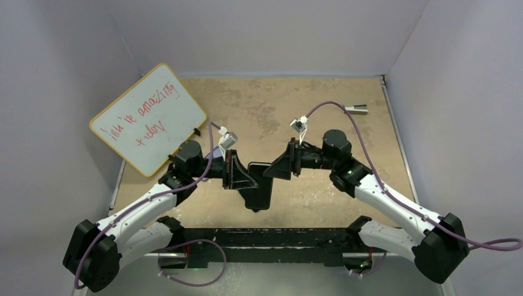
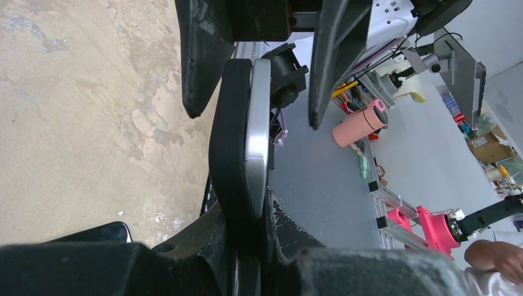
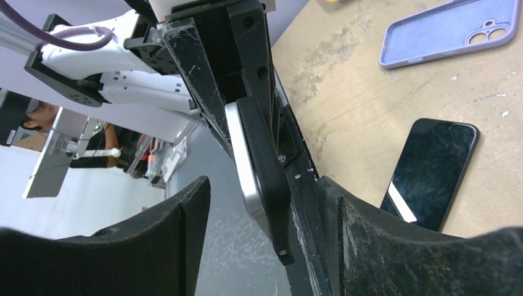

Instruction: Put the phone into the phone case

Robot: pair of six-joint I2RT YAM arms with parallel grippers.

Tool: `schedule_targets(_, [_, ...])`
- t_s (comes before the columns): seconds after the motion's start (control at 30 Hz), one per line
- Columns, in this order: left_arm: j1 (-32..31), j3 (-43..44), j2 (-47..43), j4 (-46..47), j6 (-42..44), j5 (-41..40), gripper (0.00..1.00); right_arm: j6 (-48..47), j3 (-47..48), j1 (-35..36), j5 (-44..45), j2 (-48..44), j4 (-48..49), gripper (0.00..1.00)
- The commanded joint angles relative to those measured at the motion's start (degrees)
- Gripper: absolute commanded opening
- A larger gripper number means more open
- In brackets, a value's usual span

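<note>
Currently the phone [image 3: 432, 172] lies flat on the table [image 1: 308, 98], face up. It is a glossy, all-black slab with rounded corners, and a pale streak of reflected light crosses its glass. From overhead I see it mid-table but mostly hidden beneath another black slab, which shows between the two grippers.

The phone case [image 3: 450, 31] is a thin, pale lavender shell with rounded corners and a camera cut-out with two round holes at one end. It also lies flat on the table, apart from the phone and past one of its short ends. The overhead camera shows part of it beside my left arm, so it is on the left side of the scene.

Above the phone, a second black slab [image 3: 259, 160] with a silvery edge is held on edge in the air. My left gripper [image 2: 243, 222] is clamped on its two faces. My right gripper [image 3: 262, 191] has its jaws apart, one finger on each side of the slab. I see a clear gap on the silvery side.

At the far left, a whiteboard [image 1: 148, 117] with red handwriting leans against the wall.
</note>
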Motion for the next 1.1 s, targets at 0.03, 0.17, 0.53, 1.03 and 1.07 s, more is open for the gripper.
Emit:
schedule_targets(0.03, [-0.1, 3.2, -0.2, 3.4, 1.0, 1.0, 0.0, -2.6, 3.3, 0.9, -2.2, 0.9, 0.0, 0.59])
schedule_targets(0.17, [-0.1, 3.6, 0.1, 0.3, 2.4, 0.0, 0.0, -2.8, 3.5, 1.0, -1.0, 0.9, 0.1, 0.38])
schedule_targets(0.53, [0.1, 9.1, 1.6, -17.2, 9.0, -7.1, 0.0, -8.2, 4.6, 1.0, 7.5, -2.5, -5.6, 0.0])
schedule_targets(1.03, [0.0, 4.8, -5.6, 0.0, -0.8, -9.0, 0.0, 4.4, -5.6, 1.2, 5.0, -3.2, 10.6, 0.58])
schedule_targets(1.07, [0.0, 4.4, -6.1, 1.7, -2.2, -9.4, 0.0, 4.7, -6.5, 1.4, 4.7, -3.1, 11.4, 0.56])
